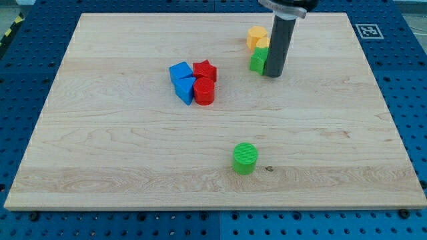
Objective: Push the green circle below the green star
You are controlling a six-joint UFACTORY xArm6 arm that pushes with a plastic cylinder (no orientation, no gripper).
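Observation:
The green circle (245,158) is a short green cylinder on the wooden board (107,153), low and right of centre. The green star (257,61) sits near the view's top, right of centre, partly hidden behind the dark rod. My tip (272,75) rests on the board right against the green star's right side. The green circle lies far below the star and slightly to its left, well apart from my tip.
Two yellow blocks (257,37) sit just above the green star, touching it. A cluster left of centre holds two blue blocks (181,79), a red star (205,69) and a red cylinder (205,92). A fiducial marker (369,31) is at the top right corner.

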